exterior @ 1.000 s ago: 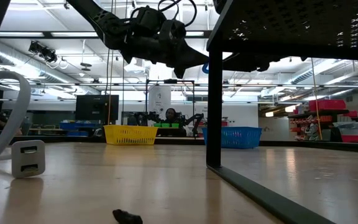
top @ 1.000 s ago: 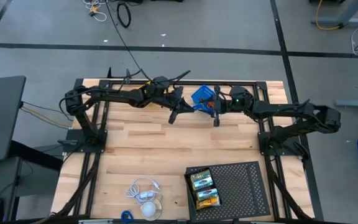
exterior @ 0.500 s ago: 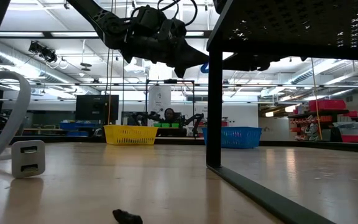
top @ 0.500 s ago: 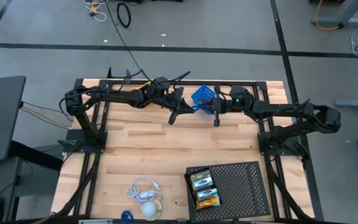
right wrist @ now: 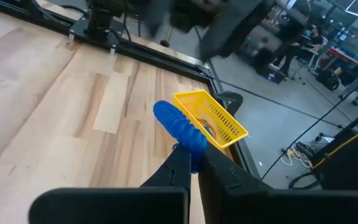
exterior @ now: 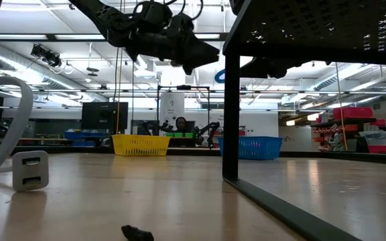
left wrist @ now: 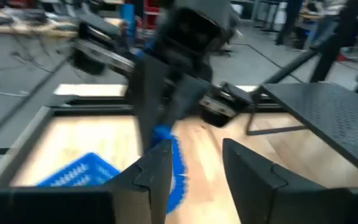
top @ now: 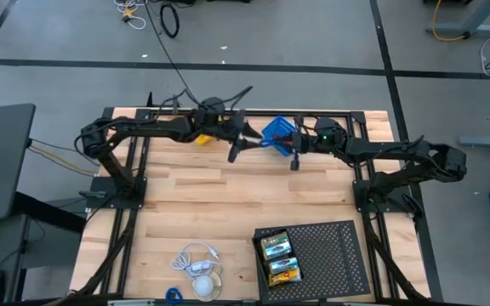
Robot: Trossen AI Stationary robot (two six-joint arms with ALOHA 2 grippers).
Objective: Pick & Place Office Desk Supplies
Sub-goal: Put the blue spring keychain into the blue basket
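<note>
Two crayon boxes [top: 279,259] are already placed in the black tray [top: 330,255]. The right end effector [top: 293,146] is clamped on a blue spiral coil band, apparently lifted; the left end effector [top: 238,140] is parted, empty.

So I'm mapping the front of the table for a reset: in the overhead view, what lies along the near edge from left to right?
White cable → white round puck → two crayon boxes → bare part of the black perforated tray they sit on.
</note>
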